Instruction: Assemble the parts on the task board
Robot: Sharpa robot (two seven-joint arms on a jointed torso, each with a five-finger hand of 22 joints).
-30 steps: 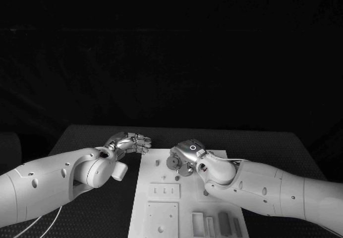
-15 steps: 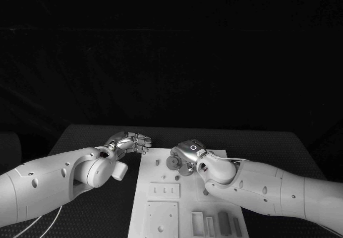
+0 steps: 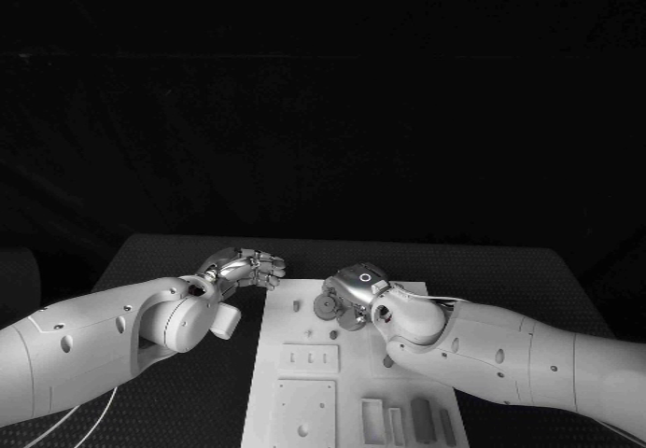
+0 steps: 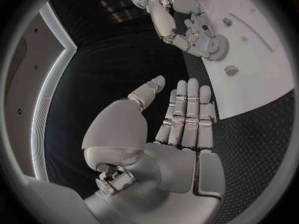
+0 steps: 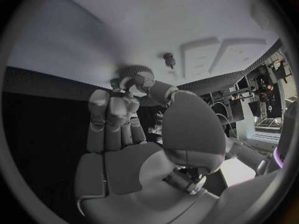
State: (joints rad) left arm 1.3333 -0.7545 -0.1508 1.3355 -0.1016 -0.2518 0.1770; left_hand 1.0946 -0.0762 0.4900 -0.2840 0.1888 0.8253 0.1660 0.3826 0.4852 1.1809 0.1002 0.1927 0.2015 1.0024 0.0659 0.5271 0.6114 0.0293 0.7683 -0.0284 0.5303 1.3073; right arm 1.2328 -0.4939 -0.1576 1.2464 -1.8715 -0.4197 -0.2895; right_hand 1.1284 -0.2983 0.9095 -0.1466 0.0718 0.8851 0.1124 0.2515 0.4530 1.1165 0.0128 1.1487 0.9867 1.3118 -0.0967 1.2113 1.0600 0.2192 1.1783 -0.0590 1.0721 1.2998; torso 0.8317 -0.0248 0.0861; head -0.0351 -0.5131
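Observation:
The white task board (image 3: 353, 375) lies in the middle of the table. My right hand (image 3: 353, 291) hovers over its far end and pinches a round toothed gear (image 3: 328, 307) between thumb and fingers. The right wrist view shows that gear (image 5: 137, 74) at the fingertips, close above the board (image 5: 124, 30), with a small peg (image 5: 169, 59) standing just beside it. My left hand (image 3: 244, 269) is off the board's far left corner, holding nothing; its fingers (image 4: 187, 114) lie straight with the thumb apart. From the left wrist I see the right hand (image 4: 184, 27) and gear (image 4: 216, 47).
Raised rectangular plates (image 3: 310, 359) and a larger block (image 3: 303, 407) sit on the board's near half, with two empty trays and two dark bars at its near right. Two small pegs (image 4: 231, 70) stand on the board near the gear. Black table (image 3: 175, 261) surrounds it.

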